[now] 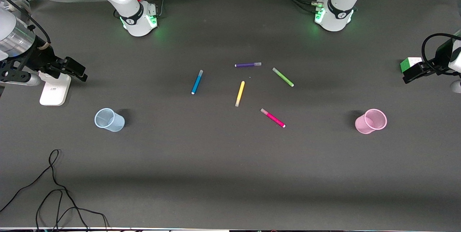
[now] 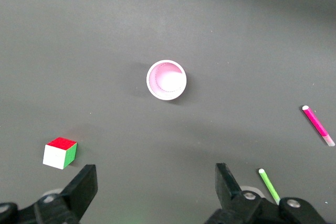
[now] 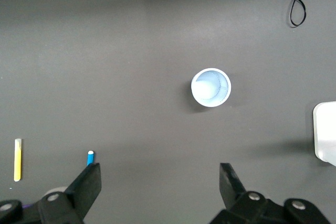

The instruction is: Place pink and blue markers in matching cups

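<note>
Nothing picked up yet: both markers lie flat mid-table and both cups stand empty. Blue marker [image 1: 197, 81] lies toward the right arm's end of the pen cluster, long axis running mostly near-far with a slight slant, pale cap at the farther tip. Pink marker [image 1: 273, 117] is the pen nearest the front camera, lying on a diagonal, cap end farther and toward the yellow pen [image 1: 240, 93]. Blue cup [image 1: 109, 119] stands upright toward the right arm's end, pink cup [image 1: 371, 120] upright toward the left arm's end, each well apart from its marker. Right gripper [image 1: 74, 69] hangs at its end of the table, above the blue cup per its wrist cam, fingers spread w/ nothing between. Left gripper [image 2: 155, 192] hangs at the other end, above the pink cup, also spread and empty; in the front view it's mostly cut off by the frame edge, so its exact spot is approx. Key relation: each marker lies inboard of its own cup, on the side of the matching arm, so right arm is nearer blue and left arm nearer pink. Each wrist prob needs turning so the fingers close across the pen's long axis. A color cube [image 2: 60, 152] sits near the left gripper.
</note>
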Available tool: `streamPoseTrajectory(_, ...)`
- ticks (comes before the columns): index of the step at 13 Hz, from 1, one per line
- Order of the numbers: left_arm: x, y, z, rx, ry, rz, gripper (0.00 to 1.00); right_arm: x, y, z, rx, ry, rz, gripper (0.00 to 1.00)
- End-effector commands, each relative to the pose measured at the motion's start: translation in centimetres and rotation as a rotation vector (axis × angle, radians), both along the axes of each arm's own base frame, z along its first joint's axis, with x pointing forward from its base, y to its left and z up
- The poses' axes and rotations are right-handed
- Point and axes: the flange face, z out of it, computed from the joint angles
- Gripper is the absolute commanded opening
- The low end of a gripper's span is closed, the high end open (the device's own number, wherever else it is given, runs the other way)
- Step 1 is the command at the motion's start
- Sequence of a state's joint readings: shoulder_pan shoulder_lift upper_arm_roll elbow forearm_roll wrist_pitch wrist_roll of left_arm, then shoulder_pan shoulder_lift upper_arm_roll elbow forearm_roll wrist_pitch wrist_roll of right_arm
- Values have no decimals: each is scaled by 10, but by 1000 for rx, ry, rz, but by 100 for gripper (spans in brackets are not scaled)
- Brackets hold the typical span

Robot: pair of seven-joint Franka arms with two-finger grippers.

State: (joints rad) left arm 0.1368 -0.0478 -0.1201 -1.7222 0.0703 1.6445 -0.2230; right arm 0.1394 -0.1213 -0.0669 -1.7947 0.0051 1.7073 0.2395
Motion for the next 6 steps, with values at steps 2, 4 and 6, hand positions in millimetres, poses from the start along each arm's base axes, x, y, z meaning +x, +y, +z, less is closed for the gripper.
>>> streamPoseTrajectory(2,0,-3,5,5,16,-23,100,-4,17,-5,-10,56,42,100)
streamPoseTrajectory(4,1,-3,5,5,13,-22,100,0,35,-19,-16,84,67,100)
streamPoseTrajectory(6,4,-5,-1,3,20,-27,100,2,70,-40,-20,128,37,100)
